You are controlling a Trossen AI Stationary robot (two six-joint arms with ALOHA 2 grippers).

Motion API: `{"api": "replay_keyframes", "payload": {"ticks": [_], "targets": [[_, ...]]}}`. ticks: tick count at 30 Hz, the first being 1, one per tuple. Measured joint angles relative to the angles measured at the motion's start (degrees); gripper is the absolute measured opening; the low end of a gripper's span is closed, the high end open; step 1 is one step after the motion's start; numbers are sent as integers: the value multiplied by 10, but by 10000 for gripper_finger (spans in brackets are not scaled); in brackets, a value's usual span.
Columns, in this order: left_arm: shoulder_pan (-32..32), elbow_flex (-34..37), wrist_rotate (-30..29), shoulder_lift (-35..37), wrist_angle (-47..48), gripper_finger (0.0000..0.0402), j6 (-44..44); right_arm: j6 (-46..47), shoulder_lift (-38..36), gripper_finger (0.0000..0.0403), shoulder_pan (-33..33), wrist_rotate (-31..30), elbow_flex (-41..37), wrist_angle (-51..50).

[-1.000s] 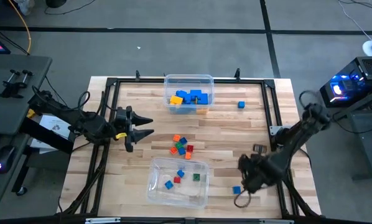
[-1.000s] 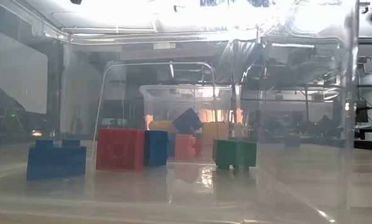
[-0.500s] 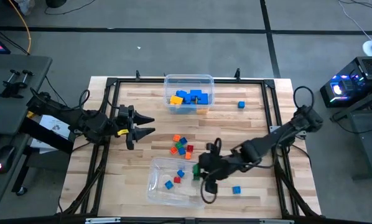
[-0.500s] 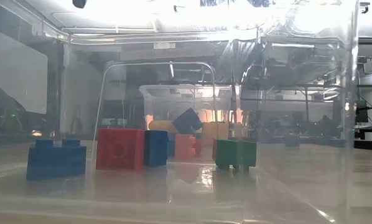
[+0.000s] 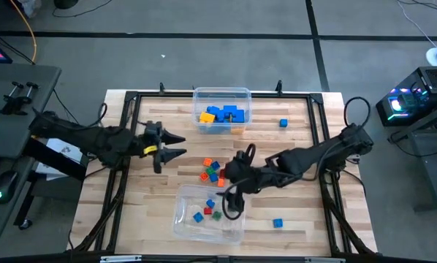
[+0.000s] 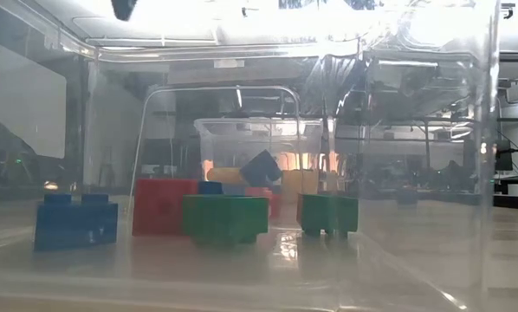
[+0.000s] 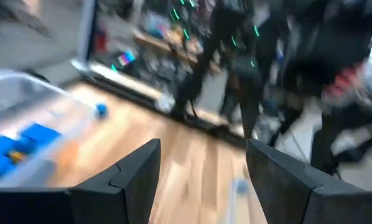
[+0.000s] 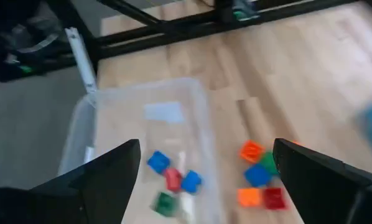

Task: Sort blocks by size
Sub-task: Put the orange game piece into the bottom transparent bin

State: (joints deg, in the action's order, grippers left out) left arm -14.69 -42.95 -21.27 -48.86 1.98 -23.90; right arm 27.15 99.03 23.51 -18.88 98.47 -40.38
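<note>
A: Where do we see the right gripper?

B: Over the right edge of the near bin, next to the loose pile of small blocks. In the right wrist view its fingers stand wide apart with nothing between them, so we call it released.

A: And the blocks inside that bin?

B: We count two blue, a red and a green cube in the high view, below and just left of the gripper. The low view shows a green block in front of the red block, a blue brick to the left and a second green block to the right.

A: What about the left gripper?

B: It hovers at the table's left side, pointing toward the middle, well apart from every block. In its wrist view the fingers are parted and empty.

A: The rest of the blocks?

B: The far bin holds the larger blue and yellow bricks. One blue cube lies alone to its right, another blue cube near the front right of the table.

A: Any writing or brand marks?

B: None we can read.
</note>
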Motion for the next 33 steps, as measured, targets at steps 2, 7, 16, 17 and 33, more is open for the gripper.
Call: {"api": "replay_keyframes", "payload": {"ticks": [2,7,16,17,33], "targets": [[49,-23,98,-38,41,220,4,-10,0,360,1,-14,25,-48],[138,-142,237,-213,276,220,182,12,0,359,1,-52,60,-149],[158,-195,272,-439,318,220,428,113,0,359,20,-55,58,-179],[157,-195,276,-455,313,220,432,123,0,359,24,-58,58,-183],[174,-196,248,-554,242,220,441,191,0,359,67,-111,57,-195]]}}
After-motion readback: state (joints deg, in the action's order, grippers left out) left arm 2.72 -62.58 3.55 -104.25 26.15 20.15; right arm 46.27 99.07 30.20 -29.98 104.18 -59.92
